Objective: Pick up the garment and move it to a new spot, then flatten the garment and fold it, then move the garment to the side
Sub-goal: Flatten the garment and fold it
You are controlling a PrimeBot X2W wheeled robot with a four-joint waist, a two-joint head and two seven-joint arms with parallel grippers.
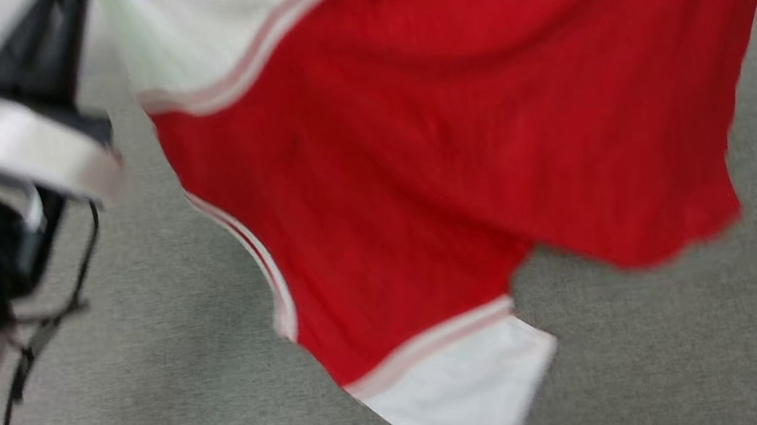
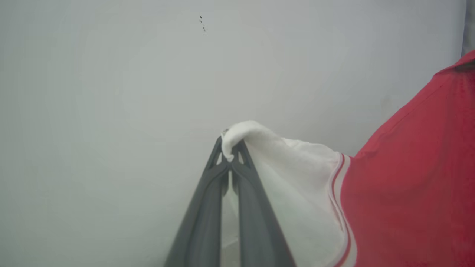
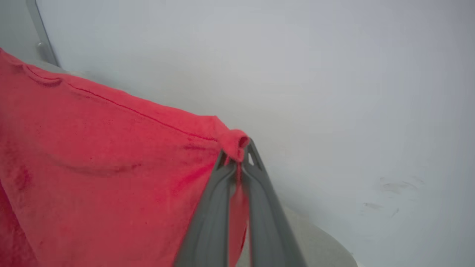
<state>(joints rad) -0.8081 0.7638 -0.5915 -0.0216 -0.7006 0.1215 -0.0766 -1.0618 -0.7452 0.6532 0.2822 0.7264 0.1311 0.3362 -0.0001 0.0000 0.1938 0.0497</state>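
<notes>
Grey, felt-like cloth covers the worktop (image 1: 153,388) below, and a plain pale wall (image 2: 111,92) stands behind. Above that surface hangs the garment (image 1: 459,158), a red jersey-knit T-shirt with white short sleeves and red-and-white stripe trim. It is stretched in the air between both arms, and the side facing the blurred head view is plain red. The left end effector (image 2: 231,147) has its two long dark fingers pressed together on the bunched tip of one white sleeve (image 2: 293,167). The right end effector (image 3: 238,152) pinches a rolled red hem corner (image 3: 232,141) in the same way. The other sleeve (image 1: 467,384) dangles lowest, and whether it brushes the worktop cannot be told. This cloth looks light, limp and thin: it sags between the two holds, will drape and crease wherever it lands, and could creep out of so small a pinch if tugged hard. For flattening, holds at matching corners, both shoulders or both hem ends, would likely spread it more evenly than this diagonal sleeve-and-hem grip.
</notes>
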